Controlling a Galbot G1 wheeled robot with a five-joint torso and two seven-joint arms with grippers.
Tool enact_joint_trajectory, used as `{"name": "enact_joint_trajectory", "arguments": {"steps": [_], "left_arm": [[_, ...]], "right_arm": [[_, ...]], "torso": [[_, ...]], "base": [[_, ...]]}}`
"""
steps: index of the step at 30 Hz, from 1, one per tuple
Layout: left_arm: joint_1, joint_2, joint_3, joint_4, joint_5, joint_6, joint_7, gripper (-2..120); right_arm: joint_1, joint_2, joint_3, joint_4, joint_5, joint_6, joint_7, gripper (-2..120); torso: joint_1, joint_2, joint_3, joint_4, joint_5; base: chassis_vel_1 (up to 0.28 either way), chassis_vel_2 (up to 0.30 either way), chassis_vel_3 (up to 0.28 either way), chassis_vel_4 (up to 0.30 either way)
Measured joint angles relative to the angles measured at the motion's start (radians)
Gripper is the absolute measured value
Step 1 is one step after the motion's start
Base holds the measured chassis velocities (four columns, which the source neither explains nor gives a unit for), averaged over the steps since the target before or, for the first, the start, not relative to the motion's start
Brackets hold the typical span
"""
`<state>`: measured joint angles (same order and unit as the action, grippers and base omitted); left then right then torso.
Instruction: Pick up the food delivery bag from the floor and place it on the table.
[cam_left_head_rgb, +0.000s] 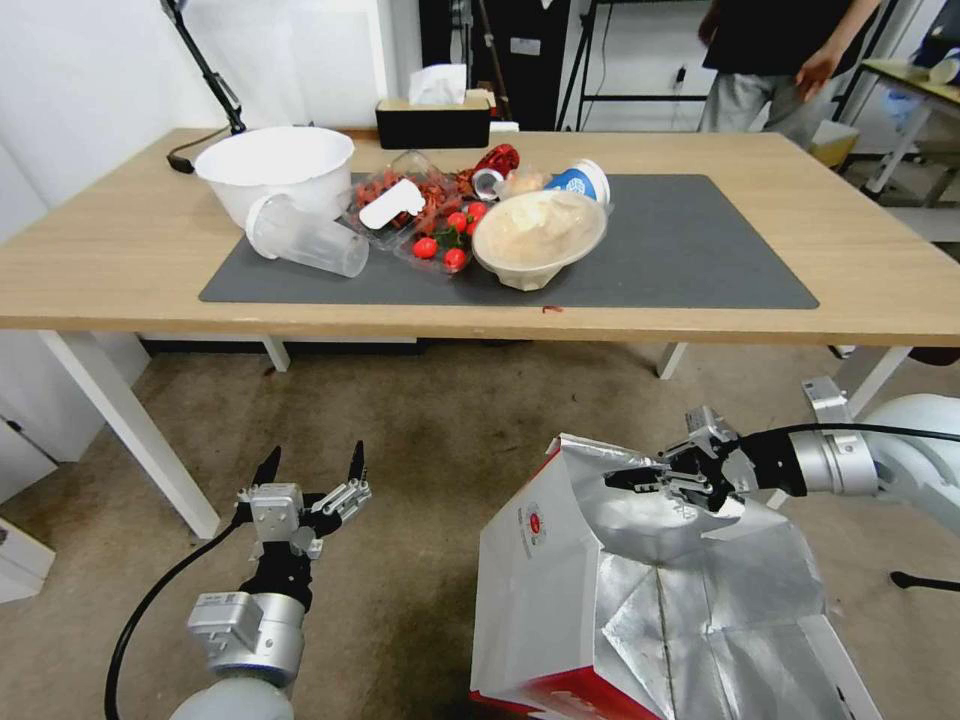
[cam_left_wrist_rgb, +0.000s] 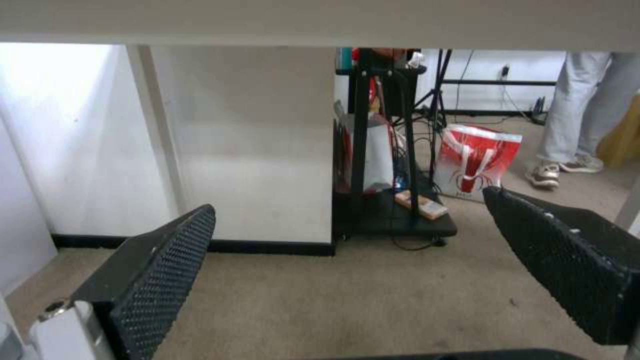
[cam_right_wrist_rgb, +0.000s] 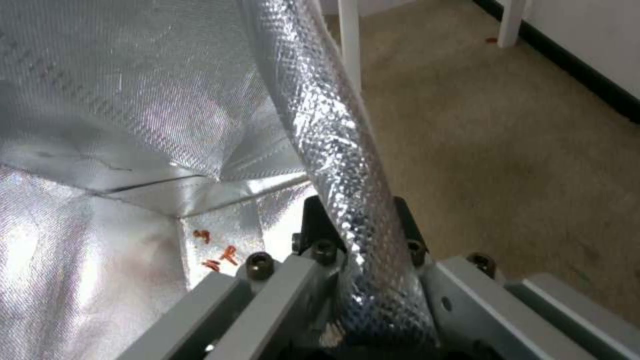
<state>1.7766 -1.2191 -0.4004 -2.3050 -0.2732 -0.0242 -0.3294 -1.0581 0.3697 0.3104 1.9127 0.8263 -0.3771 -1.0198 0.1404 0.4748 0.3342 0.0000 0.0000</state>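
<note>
Food delivery bag (cam_left_head_rgb: 640, 610), lower right of the head view: open-mouthed, silver foil lining exposed, white side panel with a small round red logo facing left, a red face showing at the bottom edge. The bag sits low in front of the table, over the floor (cam_left_head_rgb: 440, 440); whether its base touches the floor cannot be told. Right gripper (cam_left_head_rgb: 650, 478), entering from the right edge, has its fingers closed on the bag's upper rim; in the right wrist view a rolled fold of foil (cam_right_wrist_rgb: 347, 150) runs between the jaws, with small red scraps (cam_right_wrist_rgb: 217, 252) lying on the lining inside. Left gripper (cam_left_head_rgb: 310, 470), lower left of the head view, hangs above the floor well apart from the bag, its fingers (cam_left_wrist_rgb: 167, 270) spread wide with nothing between them. Table (cam_left_head_rgb: 120, 250), upper half of the head view: light-wood top on white legs, bearing a dark grey mat (cam_left_head_rgb: 700, 250). On and beside the mat: a white bowl (cam_left_head_rgb: 275, 170), a tipped clear cup (cam_left_head_rgb: 305, 235), a lidded bowl (cam_left_head_rgb: 540, 235), cherry tomatoes (cam_left_head_rgb: 445, 245) and a black tissue box (cam_left_head_rgb: 432, 122).
</note>
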Motion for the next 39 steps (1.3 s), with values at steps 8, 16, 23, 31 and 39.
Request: {"name": "enact_joint_trajectory", "arguments": {"steps": [8, 16, 23, 31, 39], "left_arm": [[0.000, 0.001, 0.000, 0.000, 0.000, -0.005, 0.003, 100], [0.000, 0.001, 0.000, 0.000, -0.001, -0.005, 0.004, 100], [0.001, 0.001, 0.001, -0.001, -0.003, 0.001, 0.003, 100], [-0.001, 0.002, 0.003, -0.002, -0.003, 0.002, 0.002, 100], [-0.001, 0.003, 0.003, -0.001, -0.003, 0.002, 0.002, 100]], "right_arm": [[-0.002, -0.005, 0.004, 0.002, 0.001, 0.000, 0.000, 0], [-0.001, -0.009, 0.004, 0.003, 0.004, 0.001, 0.001, 0], [0.000, -0.009, 0.004, 0.002, 0.004, 0.003, 0.001, 0], [0.002, -0.012, 0.002, -0.002, 0.003, 0.004, 0.000, 0], [0.002, -0.011, -0.001, -0.003, 0.002, 0.005, 0.000, 0]], "torso": [[0.010, 0.028, 0.019, 0.0000, 0.0001], [0.024, 0.064, 0.040, 0.0000, 0.0000], [0.035, 0.094, 0.059, 0.0000, 0.0000], [0.048, 0.128, 0.080, 0.0000, 0.0000], [0.059, 0.156, 0.096, 0.0000, 0.0001]], "base": [[0.000, 0.000, 0.000, 0.000], [0.000, 0.000, 0.000, 0.000], [0.000, 0.000, 0.000, 0.000], [0.000, 0.000, 0.000, 0.000], [0.000, 0.000, 0.000, 0.000]]}}
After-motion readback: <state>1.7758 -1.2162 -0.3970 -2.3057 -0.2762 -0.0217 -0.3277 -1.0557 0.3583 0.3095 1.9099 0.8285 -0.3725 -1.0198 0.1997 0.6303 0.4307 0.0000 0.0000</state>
